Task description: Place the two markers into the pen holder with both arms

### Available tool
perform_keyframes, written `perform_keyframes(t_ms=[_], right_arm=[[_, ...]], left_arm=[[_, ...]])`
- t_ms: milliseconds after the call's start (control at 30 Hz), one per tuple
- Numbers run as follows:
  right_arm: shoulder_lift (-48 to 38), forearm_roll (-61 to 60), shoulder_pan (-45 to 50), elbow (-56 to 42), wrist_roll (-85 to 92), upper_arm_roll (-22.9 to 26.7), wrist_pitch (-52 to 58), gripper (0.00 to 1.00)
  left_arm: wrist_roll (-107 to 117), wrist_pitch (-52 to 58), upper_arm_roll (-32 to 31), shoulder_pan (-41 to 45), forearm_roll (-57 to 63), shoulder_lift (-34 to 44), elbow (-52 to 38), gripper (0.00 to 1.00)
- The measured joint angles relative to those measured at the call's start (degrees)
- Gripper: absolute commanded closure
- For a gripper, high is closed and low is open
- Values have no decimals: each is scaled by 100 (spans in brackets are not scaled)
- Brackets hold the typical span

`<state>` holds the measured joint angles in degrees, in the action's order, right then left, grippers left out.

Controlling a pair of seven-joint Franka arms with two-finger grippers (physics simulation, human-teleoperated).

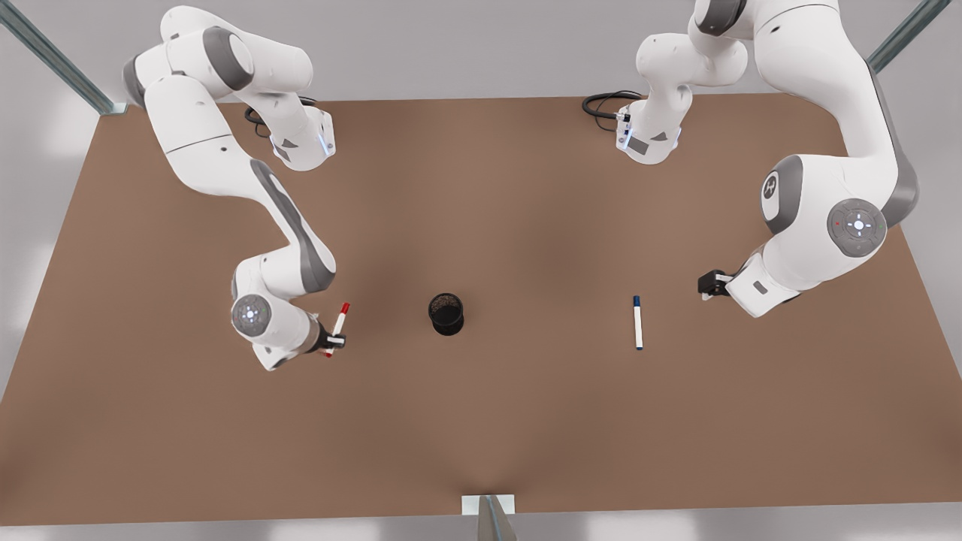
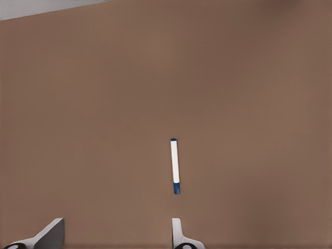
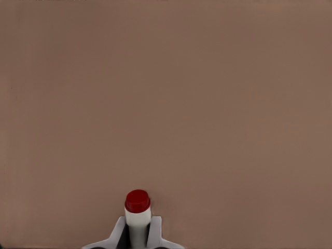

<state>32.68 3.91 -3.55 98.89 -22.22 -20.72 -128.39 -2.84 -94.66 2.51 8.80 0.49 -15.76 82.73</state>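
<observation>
Red-capped white marker (image 1: 337, 324) sits clamped in the right gripper (image 1: 331, 342); the left gripper (image 1: 707, 284) hovers spread near the blue-capped white marker (image 1: 637, 322).

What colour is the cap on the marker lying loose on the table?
Blue: the blue-capped marker, clearest in the left wrist view.

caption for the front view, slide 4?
Right gripper holds the red marker; open left gripper hangs near the blue marker; pen holder between.
</observation>
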Motion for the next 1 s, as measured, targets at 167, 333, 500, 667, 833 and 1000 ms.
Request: perform_keyframes(t_ms=[167,333,500,667,833,1000], right_arm=[[-171,1,-1261,-60,375,-1675,-595,75],[-203,6,-2359,44,772,-3330,-1348,75],[-147,17,-1711,343,1105,-3577,-2494,75],[-13,83,-737,373,1322,-3023,-3657,74],[43,591,-703,708,1473,-2839,-4379,73],[-34,920,-846,1041,1578,-2940,-4696,73]], left_arm=[[94,-13,-5,75,-82,4,0,0],[176,-613,-5,333,-344,-688,71,0],[330,-1823,3,467,-440,-1492,298,0],[495,-2976,6,370,-475,-1801,1051,0],[619,-3977,5,381,-488,-1714,2063,0],[736,-4678,4,451,-497,-1710,2581,0]])
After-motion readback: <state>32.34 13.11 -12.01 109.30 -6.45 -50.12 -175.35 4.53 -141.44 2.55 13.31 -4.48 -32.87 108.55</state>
